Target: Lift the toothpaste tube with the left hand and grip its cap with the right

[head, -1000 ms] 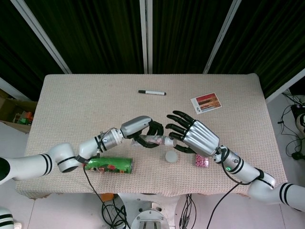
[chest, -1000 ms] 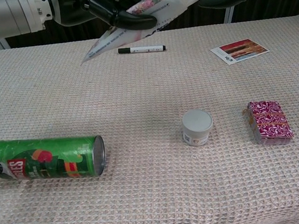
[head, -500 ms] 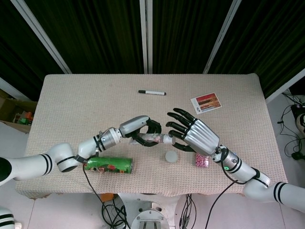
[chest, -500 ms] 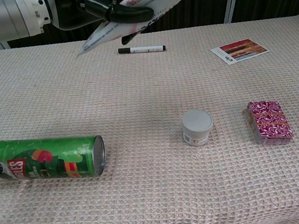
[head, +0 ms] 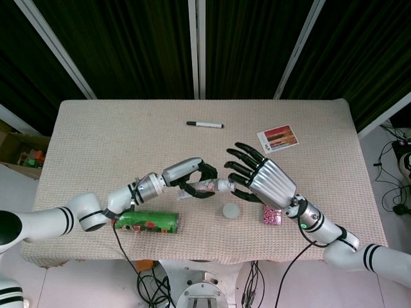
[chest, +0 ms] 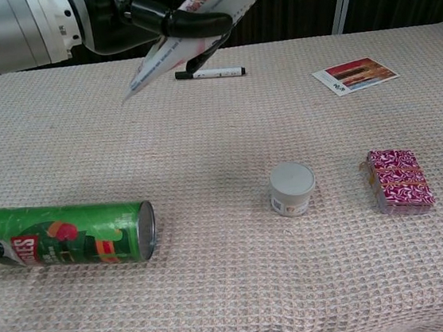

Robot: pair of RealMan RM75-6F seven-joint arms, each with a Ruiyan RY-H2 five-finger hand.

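Fingers of the left hand (head: 192,174) were wrapped around the toothpaste tube (head: 207,187), holding it up off the table (head: 115,135). Its long axis ran sideways, crimped tail toward the left arm, cap (head: 224,185) poking out at the right hand (head: 260,181), so that hand was the closer one. Right hand's fingers were spread and looked like they reached the cap, though whether they actually pinched it couldn't be told. Tube was whitish with a pink floral print, tail flattened to a wedge in the chest view.
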